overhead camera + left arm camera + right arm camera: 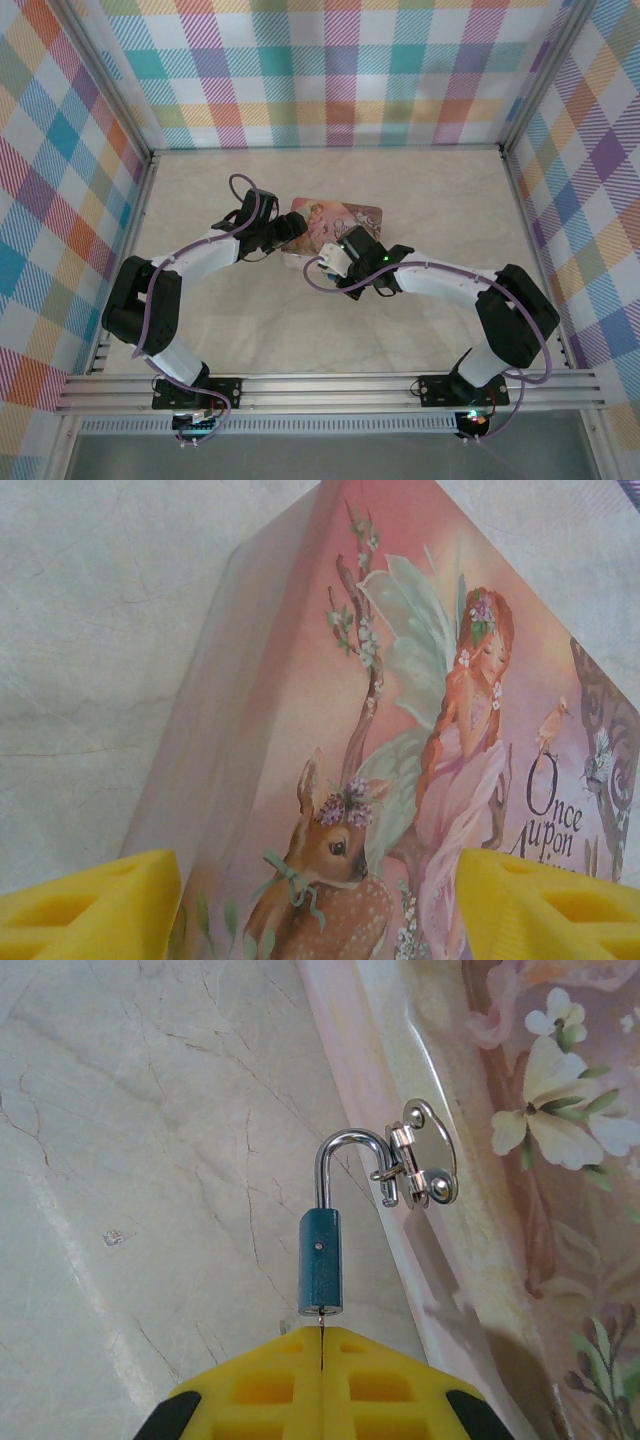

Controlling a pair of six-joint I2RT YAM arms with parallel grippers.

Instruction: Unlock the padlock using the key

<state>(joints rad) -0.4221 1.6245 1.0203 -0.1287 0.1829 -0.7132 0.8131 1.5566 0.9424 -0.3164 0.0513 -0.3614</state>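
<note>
Marble table [200, 190] lies bare around the pink tin [345, 215] at its middle, well clear of the plaid walls [60, 150], with the left gripper [290, 232] at the tin's left end and the right gripper [338, 255] at its near side. Left wrist: yellow fingers [90, 905] stand spread wide astride the tin's corner, contact unclear. Right wrist: fingers pressed together pinch the key [321, 1328], its tip in the base of the blue padlock [320, 1260], whose shackle hooks through the tin's silver clasp [430, 1155].
</note>
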